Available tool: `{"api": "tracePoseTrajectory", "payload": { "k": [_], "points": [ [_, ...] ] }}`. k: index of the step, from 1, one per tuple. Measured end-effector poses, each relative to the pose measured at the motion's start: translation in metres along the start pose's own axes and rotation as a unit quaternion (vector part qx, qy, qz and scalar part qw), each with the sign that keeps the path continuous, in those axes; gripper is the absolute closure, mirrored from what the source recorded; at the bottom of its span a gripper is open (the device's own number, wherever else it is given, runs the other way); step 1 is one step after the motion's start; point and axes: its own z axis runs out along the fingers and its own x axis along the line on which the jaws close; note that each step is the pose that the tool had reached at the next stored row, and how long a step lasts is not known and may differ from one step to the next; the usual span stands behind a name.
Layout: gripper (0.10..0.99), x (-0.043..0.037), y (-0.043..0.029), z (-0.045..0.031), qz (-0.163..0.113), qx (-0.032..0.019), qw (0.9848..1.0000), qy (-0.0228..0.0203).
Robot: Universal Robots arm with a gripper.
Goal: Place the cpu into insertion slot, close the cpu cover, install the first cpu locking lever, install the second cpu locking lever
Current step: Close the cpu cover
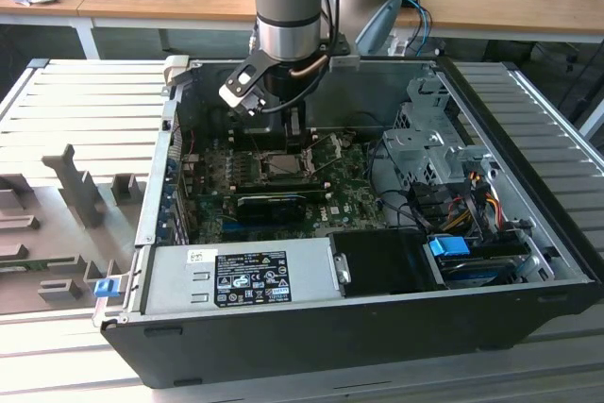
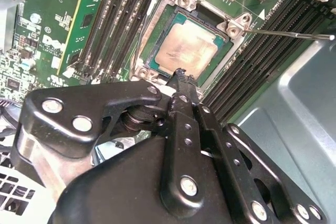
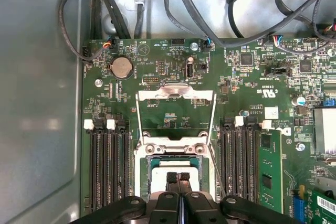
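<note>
The cpu [image 2: 186, 48], a pale silver-beige square, lies flat in the insertion slot [image 2: 157, 22], inside its metal rim. In the first wrist view only a strip of the cpu [image 3: 157, 167] shows beside the fingertips. The cpu cover [image 3: 176, 94] is swung open and stands up behind the socket, its square hole showing green board. A thin locking lever [image 2: 289, 33] juts out sideways from the socket corner, unlatched. My gripper [image 2: 181, 77] hovers just over the cpu's near edge, shut, with nothing between the fingers. In the exterior view the gripper [image 1: 294, 134] hangs over the socket [image 1: 283, 165] inside the case.
Black memory slots [image 3: 107, 166] flank the socket on both sides, with one green module [image 3: 270, 171] fitted. Cables [image 3: 173, 3] hang between the board and the drive bay. The grey case wall [image 3: 37, 103] is close on one side. A power supply [image 1: 241, 276] and drive bay [image 1: 434, 129] fill the case.
</note>
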Motion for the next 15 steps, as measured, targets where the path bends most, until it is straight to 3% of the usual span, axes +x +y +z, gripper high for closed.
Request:
{"api": "tracePoseTrajectory", "payload": {
  "k": [15],
  "points": [
    [0.98, 0.001, 0.0015, -0.0111, 0.0, 0.0, 1.0, -0.0006]
  ]
}}
